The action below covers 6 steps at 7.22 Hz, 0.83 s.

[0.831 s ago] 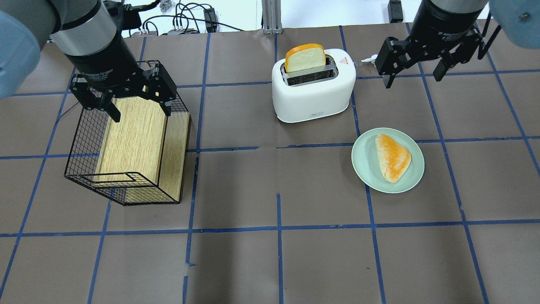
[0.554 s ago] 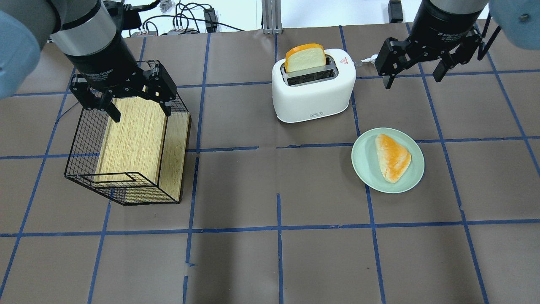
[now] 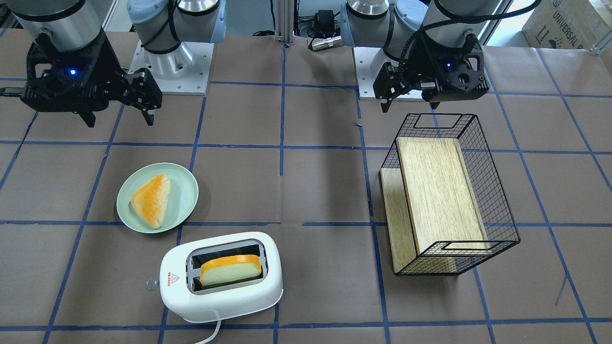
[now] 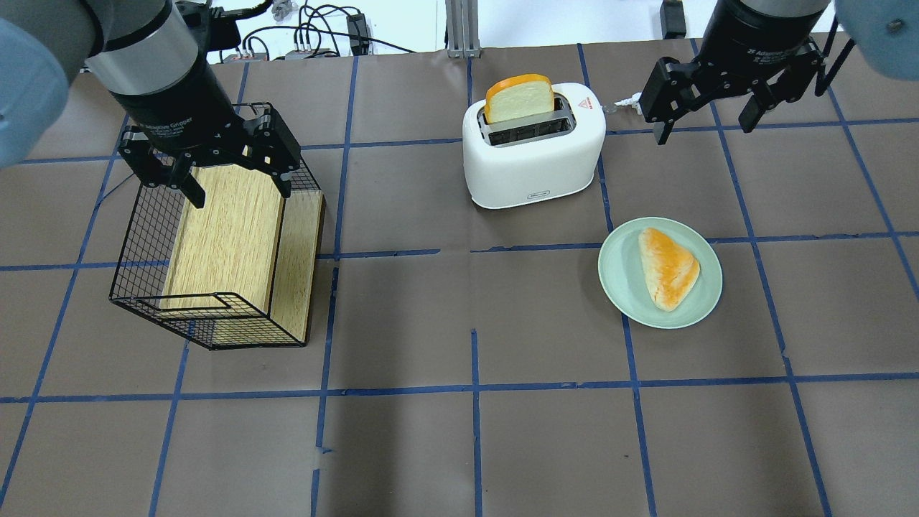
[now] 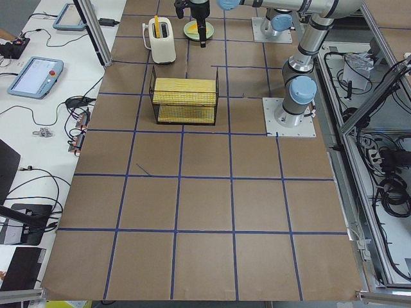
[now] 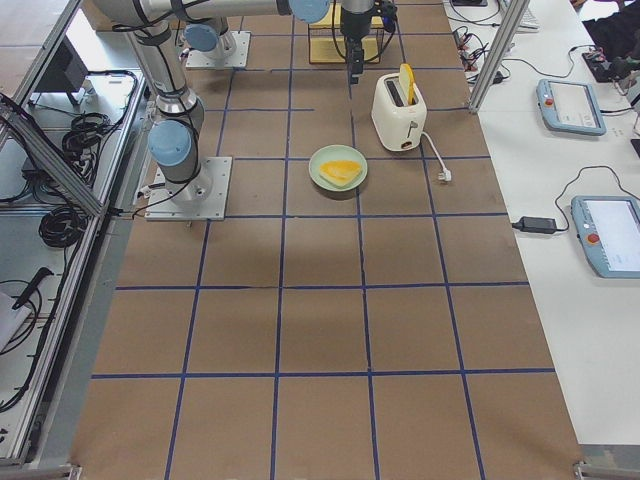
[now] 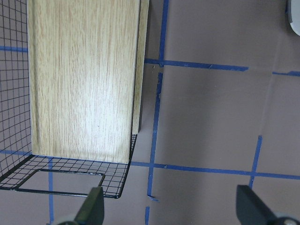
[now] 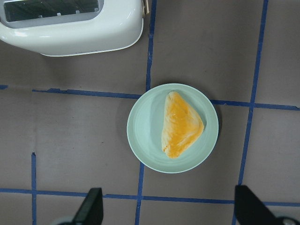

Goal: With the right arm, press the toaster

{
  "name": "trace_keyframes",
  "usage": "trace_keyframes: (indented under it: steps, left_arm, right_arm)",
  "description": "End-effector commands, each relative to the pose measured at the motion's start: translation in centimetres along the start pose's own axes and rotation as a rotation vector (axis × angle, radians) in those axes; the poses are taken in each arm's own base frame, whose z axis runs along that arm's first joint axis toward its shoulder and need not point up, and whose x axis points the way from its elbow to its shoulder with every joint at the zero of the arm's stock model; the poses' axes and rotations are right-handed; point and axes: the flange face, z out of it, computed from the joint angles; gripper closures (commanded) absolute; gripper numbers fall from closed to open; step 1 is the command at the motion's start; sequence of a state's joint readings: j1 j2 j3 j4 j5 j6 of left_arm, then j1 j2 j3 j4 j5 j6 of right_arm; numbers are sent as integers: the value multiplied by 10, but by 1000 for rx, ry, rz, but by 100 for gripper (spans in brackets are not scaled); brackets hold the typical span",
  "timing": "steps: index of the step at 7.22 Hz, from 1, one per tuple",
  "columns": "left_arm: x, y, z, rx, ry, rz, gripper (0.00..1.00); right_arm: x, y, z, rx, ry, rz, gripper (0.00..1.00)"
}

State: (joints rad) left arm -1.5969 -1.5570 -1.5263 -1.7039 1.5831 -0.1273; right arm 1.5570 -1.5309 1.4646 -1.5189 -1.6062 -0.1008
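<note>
Two grippers are hanging above your brown table [image 4: 459,445], and both are standing with fingers spread wide and nothing between them. You are seeing the right gripper [image 4: 703,131] in the upper right of the overhead view, just right of the toaster [image 4: 533,161] and clear of it, fingers pointing down. The toaster is sitting upright in the upper middle of that view, with a slice of bread [image 4: 519,99] poking out of the upper slot and the red triangle lying on the end nearest the right gripper. In the front-facing view the clear knob [image 3: 151,284] is sticking out of the toaster's left end, and the white cord [image 3: 213,332] is trailing off the bottom edge. Lower in the overhead view, a pale green plate [image 4: 619,294] is carrying a golden pastry [image 4: 668,267]. The right wrist camera is looking straight down on it, with the toaster at the upper left. The left gripper [image 4: 240,194] is hovering at the upper left of the overhead view, over the upper end of the black wire basket [image 4: 129,251], which is holding a wooden board [image 4: 230,230].
</note>
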Motion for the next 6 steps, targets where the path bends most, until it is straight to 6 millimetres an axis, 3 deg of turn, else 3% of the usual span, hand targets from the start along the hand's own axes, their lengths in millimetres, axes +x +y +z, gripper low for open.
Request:
trace_keyframes:
  steps: [1, 2, 3, 4, 5, 6]
  left_arm:
    - [0, 0, 0, 1, 0, 0, 0]
    - [0, 0, 0, 1, 0, 0, 0]
    - [0, 0, 0, 0, 0, 0, 0]
    - [-1, 0, 0, 1, 0, -2, 0]
    - [0, 0, 0, 0, 0, 0, 0]
    - [0, 0, 0, 0, 0, 0, 0]
  right_arm:
    - [0, 0, 2, -4, -1, 1, 0]
    - [-1, 0, 3, -3, -7, -2, 3]
    - [1, -8, 3, 21, -15, -6, 13]
    - [10, -19, 7, 24, -18, -24, 53]
    - [23, -29, -4, 55, -67, -22, 91]
    - [40, -46, -3, 70, -137, -46, 94]
